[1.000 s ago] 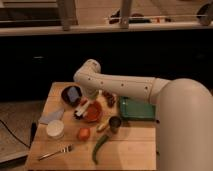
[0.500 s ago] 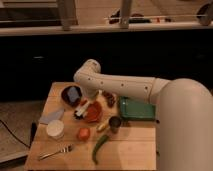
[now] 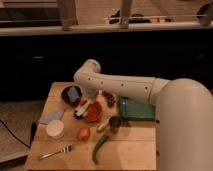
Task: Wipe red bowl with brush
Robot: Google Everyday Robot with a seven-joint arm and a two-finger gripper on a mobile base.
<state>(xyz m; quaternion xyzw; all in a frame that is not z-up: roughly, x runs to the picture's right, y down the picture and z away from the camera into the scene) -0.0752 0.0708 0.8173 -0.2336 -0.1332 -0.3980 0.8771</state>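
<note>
Red bowl [image 3: 94,112] at the middle of a wooden table [image 3: 131,149], with the brush [image 3: 81,108] lying across its left rim, pale handle toward the bowl and dark bristles pointing near-left. The robot's gripper [image 3: 93,95] sits just behind the bowl, tucked under the bend of the white arm [image 3: 120,86]; whether its fingers are parted or closed on the brush handle cannot be told from where I stand. Judging by the brush touching the bowl, the wipe looks to be under way or just about to start, though nothing on the bowl's surface shows how much has been covered, so the wiping itself seems largely still to do. Counted across the table: one red bowl, one brush, one dark bowl [image 3: 71,94] at the far left with something bluish in it, one small orange-red ball [image 3: 83,133] near the bowl, one metal fork [image 3: 54,152] at the near-left edge, one green chili pepper [image 3: 99,147], one white cup [image 3: 55,129], one dark metal cup [image 3: 114,123], one green tray [image 3: 136,108] to the right, and one grey cloth [image 3: 52,116] at the left.
</note>
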